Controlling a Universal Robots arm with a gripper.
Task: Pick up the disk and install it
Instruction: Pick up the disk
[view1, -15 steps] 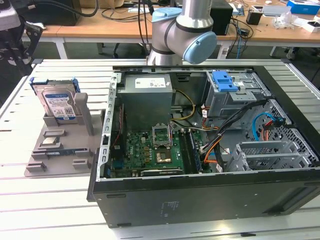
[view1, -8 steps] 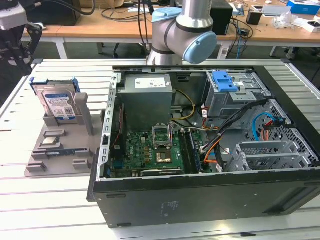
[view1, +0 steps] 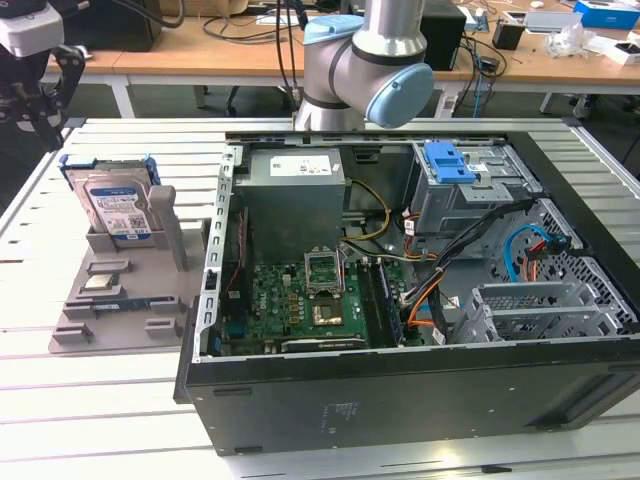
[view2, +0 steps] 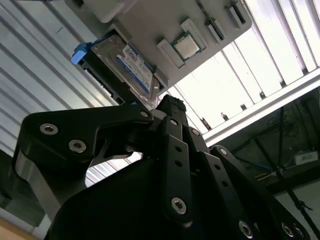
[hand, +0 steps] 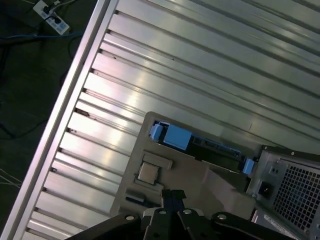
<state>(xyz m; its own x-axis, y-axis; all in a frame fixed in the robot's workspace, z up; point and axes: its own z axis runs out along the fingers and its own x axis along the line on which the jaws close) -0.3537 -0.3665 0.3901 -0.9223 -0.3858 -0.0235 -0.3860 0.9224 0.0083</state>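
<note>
The disk (view1: 118, 205) stands on edge in a slot of the grey holder (view1: 110, 315) at the exterior view's left, its silver face with the white-and-blue label showing and blue frame around it. My gripper (view1: 40, 105) hangs above and beyond the holder, at the exterior view's far left, apart from the disk. In both wrist views the black fingers sit together, shut on nothing, with the gripper (view2: 170, 105) pointing toward the disk (view2: 127, 62). The first wrist view looks down on the gripper (hand: 169, 196) and the disk's top edge (hand: 210, 147).
The open computer case (view1: 400, 390) lies on the slatted metal table (view1: 120, 410), right of the holder. Inside are a grey power supply (view1: 295, 190), a motherboard (view1: 310, 300) and a drive cage with a blue latch (view1: 448, 160). A small chip (view1: 100, 282) rests on the holder.
</note>
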